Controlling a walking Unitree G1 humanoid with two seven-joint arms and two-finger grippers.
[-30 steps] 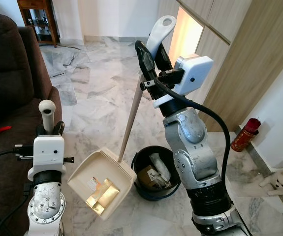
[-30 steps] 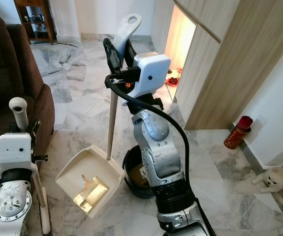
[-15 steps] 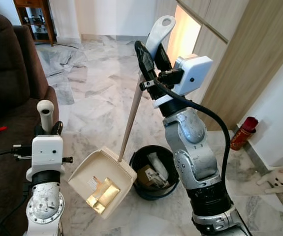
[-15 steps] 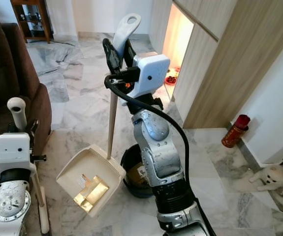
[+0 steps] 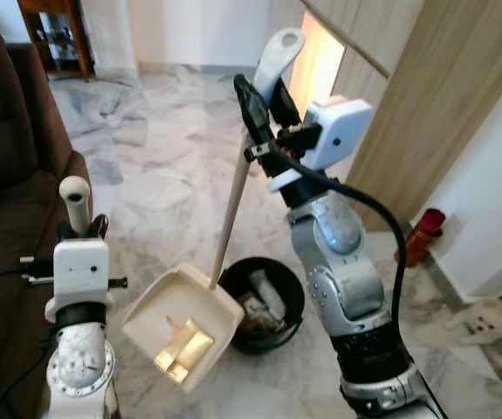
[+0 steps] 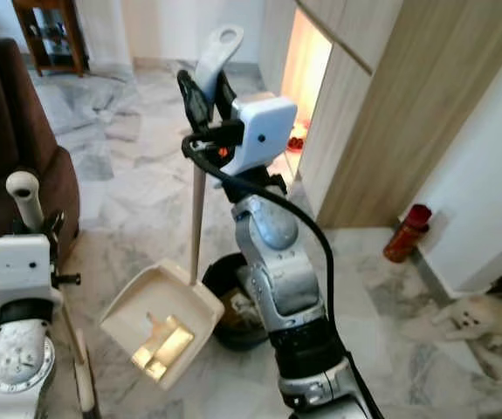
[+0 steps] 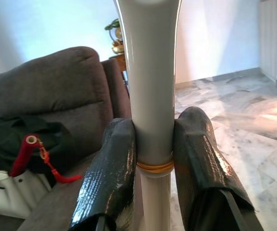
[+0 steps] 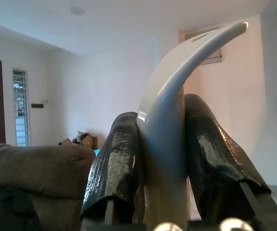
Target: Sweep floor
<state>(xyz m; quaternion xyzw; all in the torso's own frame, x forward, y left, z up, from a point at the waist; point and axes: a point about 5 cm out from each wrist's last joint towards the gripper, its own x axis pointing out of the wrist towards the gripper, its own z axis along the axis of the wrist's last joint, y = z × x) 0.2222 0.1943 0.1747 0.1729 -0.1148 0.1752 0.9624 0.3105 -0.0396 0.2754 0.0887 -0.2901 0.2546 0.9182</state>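
The head stereo pair is looking forward and down, sharing the white marble floor point(image 5: 163, 175); each wrist camera is viewing closely along its own fingers.

The dustpan point(image 5: 181, 336) hangs tilted just left of the bin point(image 5: 264, 301), its pole rising to the right gripper point(image 5: 264, 96), whose fingers clamp the handle. Scraps point(image 5: 183, 347) lie in the pan. On the left, the left gripper point(image 7: 152, 159) clasps the broom handle point(image 5: 76, 201) beside the sofa point(image 5: 10, 175). A cupboard point(image 5: 425, 96) stands to the right, a canister point(image 5: 416, 236) at its foot.
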